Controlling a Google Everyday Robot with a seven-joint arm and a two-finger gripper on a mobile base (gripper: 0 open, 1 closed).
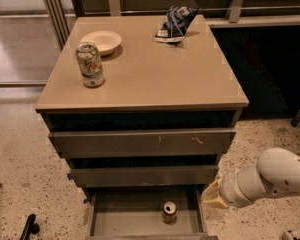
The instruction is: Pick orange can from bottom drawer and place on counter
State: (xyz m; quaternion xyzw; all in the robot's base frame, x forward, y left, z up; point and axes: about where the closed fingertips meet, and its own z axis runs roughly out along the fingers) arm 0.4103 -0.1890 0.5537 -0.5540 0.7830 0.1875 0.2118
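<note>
- The orange can [169,212] stands upright in the open bottom drawer [120,216], right of the middle and near the front, apart from every wall.
- The hand [212,196] is low at the cabinet's right side, just outside the drawer's right wall and near the can. It holds nothing. Whether it is open or shut I cannot tell.
- The can is probably light, with thin metal walls: stiff enough to pinch, but smooth and likely to slip, and easy to dent if squeezed hard.
- The best hold looks to be across the round body at mid-height, below the silver top. The rim and tab give poor purchase.
- It is narrow and may tip if nudged before the grip closes.
- The middle drawer [145,175] juts out over the back of the bottom one, so headroom is short there. A lift should come forward first, then up.
- The drawer's right wall lies between hand and can and must be cleared.
- The counter [155,69] has wide bare room in its middle and front right. A white can [90,64] and bowl [101,41] sit at the left, a bag [175,23] at the back.
- The counter's thin front edge overhangs the drawers, a likely snag on the way up.
</note>
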